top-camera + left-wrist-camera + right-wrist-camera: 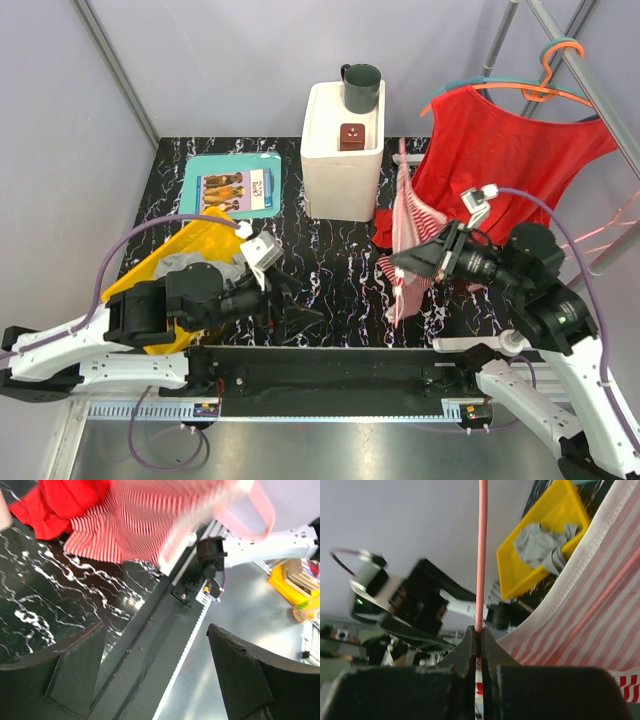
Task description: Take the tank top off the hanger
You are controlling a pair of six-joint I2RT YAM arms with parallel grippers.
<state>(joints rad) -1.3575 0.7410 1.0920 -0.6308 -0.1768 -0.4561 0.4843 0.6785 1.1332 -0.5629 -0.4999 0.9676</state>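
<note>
1. Top view: the striped tank top (408, 235), thin red-and-white cloth, hangs limp over the right middle of the table (330, 250). Its long axis runs far to near, on a pink hanger (402, 165). The right gripper (410, 262) is at it. The left gripper (300, 300) is well apart, to the left.
2. Left wrist: the jaws stand wide apart and hold nothing; the striped cloth is blurred beyond.
3. Right wrist: the jaws are pressed together on the thin, straight hanger rod.

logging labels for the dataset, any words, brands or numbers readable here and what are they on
No text can be read in any view.
The booklet on the teal mat: print beside its photo is too small to read.
The brown box on the white container: pale mark, too small to read.
The books in the left wrist view: blurred.
</note>
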